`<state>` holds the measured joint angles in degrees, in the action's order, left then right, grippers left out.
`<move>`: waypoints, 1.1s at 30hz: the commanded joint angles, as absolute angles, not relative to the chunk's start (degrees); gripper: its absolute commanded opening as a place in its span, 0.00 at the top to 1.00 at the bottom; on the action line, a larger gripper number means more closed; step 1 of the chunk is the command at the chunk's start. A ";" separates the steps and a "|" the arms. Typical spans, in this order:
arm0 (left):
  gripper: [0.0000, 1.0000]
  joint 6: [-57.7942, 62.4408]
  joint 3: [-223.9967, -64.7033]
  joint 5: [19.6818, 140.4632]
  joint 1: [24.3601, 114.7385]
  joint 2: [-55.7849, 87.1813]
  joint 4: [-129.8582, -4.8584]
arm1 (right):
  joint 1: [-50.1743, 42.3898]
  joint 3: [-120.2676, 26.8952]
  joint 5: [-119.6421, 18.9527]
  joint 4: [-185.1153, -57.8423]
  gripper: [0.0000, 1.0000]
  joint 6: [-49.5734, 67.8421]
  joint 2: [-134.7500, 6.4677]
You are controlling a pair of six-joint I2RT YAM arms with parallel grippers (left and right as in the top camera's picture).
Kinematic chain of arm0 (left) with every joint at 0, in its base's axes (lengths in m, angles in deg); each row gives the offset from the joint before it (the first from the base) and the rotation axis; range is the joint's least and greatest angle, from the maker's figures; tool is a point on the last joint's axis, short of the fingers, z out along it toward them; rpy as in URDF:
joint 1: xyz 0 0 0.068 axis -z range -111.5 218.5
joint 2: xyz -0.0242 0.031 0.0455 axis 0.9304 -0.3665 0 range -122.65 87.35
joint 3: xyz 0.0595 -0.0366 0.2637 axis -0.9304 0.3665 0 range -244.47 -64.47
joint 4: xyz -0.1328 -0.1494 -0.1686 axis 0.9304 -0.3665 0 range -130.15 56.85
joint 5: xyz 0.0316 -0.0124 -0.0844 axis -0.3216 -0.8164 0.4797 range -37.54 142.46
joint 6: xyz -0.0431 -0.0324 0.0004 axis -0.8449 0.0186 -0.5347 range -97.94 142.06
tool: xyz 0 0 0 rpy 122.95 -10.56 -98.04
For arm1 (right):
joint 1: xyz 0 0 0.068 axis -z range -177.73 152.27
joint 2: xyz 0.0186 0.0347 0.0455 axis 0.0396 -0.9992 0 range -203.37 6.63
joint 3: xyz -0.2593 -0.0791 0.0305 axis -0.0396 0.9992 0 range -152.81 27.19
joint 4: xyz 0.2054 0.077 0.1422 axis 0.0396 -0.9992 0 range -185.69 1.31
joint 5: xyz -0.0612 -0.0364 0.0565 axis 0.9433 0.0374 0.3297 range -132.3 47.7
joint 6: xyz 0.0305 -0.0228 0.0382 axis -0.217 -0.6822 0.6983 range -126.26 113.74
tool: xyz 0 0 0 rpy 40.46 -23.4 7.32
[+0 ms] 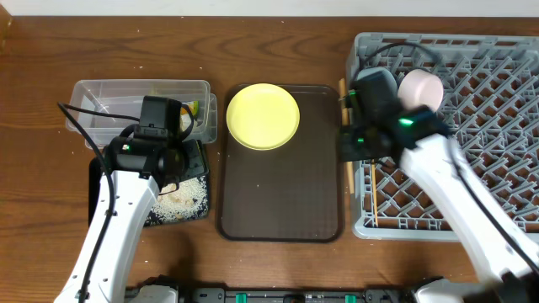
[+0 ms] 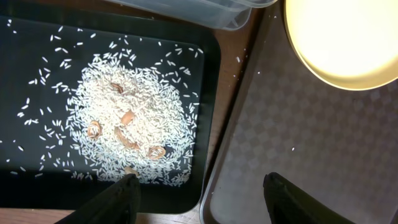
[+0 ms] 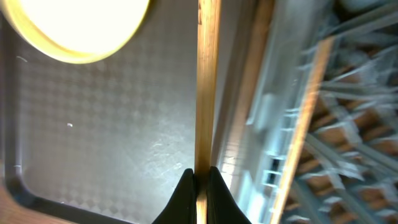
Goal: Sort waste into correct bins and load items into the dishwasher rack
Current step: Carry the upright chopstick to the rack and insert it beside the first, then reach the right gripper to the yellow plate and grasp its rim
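My right gripper (image 3: 200, 180) is shut on a wooden chopstick (image 3: 207, 81) over the gap between the brown serving tray (image 3: 112, 130) and the grey dishwasher rack (image 3: 348, 124). A second thin wooden stick (image 3: 308, 112) lies blurred along the rack's edge. In the overhead view the right gripper (image 1: 349, 147) is at the rack's (image 1: 480, 143) left side. A pinkish bowl (image 1: 421, 88) sits in the rack. The yellow plate (image 1: 263, 116) lies on the serving tray. My left gripper (image 2: 199, 193) is open and empty above the near corner of the black tray (image 2: 18, 186), which holds rice scraps (image 2: 130, 118).
The clear tub (image 1: 101, 97) stands behind the black tray (image 1: 97, 189), with a green-yellow wrapper bit (image 1: 193, 108) showing inside. The serving tray (image 1: 282, 194) fills the middle of the wooden table. A few brown curled bits lie in the rice.
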<state>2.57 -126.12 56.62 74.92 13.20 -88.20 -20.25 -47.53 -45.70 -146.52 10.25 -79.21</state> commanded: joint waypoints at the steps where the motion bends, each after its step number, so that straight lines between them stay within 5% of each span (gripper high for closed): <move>1: 0.33 2.92 -126.58 56.34 74.78 13.09 -88.16 | -16.93 -47.70 -45.44 -149.05 0.99 5.31 -76.50; 13: 0.33 2.92 -126.58 56.34 74.78 13.09 -88.16 | -13.00 -40.93 -43.21 -152.24 0.98 5.27 -80.65; 17: 0.33 2.92 -126.58 56.34 74.78 13.09 -88.18 | -13.08 -40.10 -43.21 -151.35 0.87 5.27 -82.34; 21: 0.33 2.92 -126.58 56.34 74.78 13.09 -88.18 | -13.08 -40.10 -43.23 -150.17 0.64 5.46 -82.40; 33: 0.33 2.92 -126.58 56.31 74.78 13.09 -88.18 | -13.19 -42.46 -47.49 -145.93 0.60 5.53 -81.62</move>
